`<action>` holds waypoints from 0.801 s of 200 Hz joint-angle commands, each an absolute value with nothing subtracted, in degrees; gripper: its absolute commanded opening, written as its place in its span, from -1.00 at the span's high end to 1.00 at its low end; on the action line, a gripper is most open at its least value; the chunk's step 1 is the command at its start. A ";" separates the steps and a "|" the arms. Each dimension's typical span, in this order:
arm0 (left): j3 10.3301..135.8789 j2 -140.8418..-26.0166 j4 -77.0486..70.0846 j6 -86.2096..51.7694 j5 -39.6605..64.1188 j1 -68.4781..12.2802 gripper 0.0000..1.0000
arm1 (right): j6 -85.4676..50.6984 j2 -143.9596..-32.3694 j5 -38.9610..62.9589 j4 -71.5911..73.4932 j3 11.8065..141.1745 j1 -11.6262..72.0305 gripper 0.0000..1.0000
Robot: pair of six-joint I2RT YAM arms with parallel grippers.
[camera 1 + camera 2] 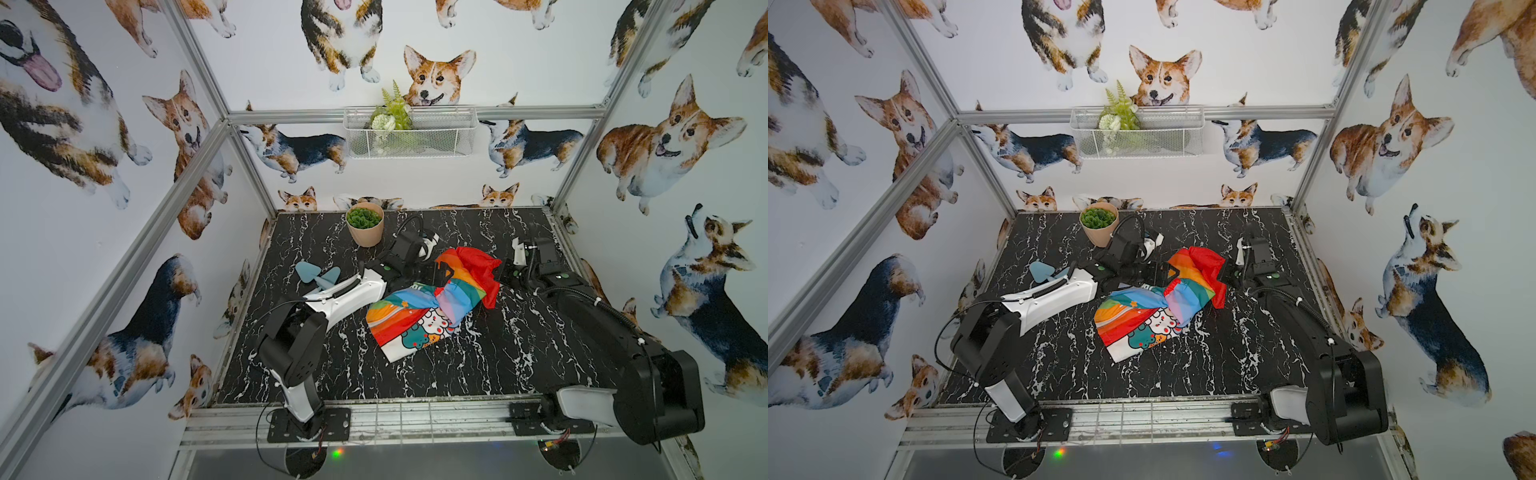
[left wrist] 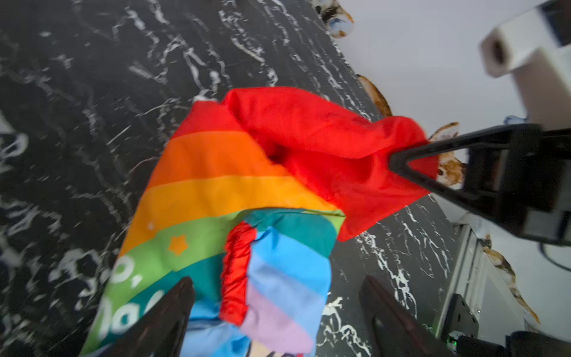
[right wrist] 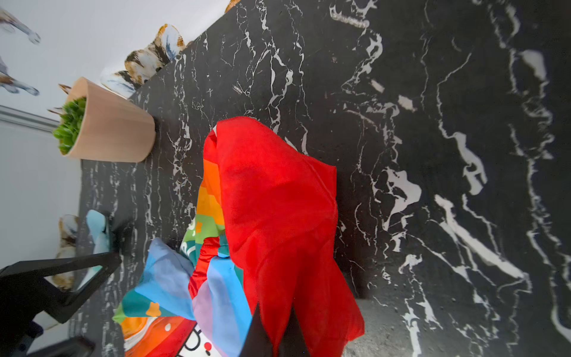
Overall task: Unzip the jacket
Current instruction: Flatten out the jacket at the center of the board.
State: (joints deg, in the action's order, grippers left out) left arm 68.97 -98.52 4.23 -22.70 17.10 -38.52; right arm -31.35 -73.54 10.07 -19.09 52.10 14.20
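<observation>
We are seeing a peach pot (image 1: 366, 237) of green succulent standing near the far edge of the black marble tabletop (image 1: 498, 357). A pale blue object (image 1: 308, 271) is lying toward the left edge, and a white wire basket (image 1: 449, 139) is hanging above, holding greenery (image 1: 392, 110).

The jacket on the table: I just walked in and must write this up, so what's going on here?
Two robot arms are working on a crumpled jacket lying on the black marble table. The right hand is shut on the red hood. The left hand is open, its fingers either side of a striped sleeve, gripping nothing. No zipper shows in any view.
</observation>
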 commanded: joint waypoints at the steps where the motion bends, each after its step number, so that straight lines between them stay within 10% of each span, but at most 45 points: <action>1: 65.59 -97.78 2.38 -23.80 17.93 -35.12 -0.57 | -25.80 -75.07 -0.59 -26.23 55.41 17.72 1.00; 160: 68.75 -111.71 -2.59 -23.11 31.79 -38.39 -0.19 | -26.46 -74.87 -4.13 -26.91 53.70 18.64 1.00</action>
State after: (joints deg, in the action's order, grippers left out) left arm 68.99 -111.63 -1.02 -23.05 29.52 -37.91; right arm -25.93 -74.96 -3.09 -26.37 53.74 18.74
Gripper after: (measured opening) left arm 0.600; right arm 0.049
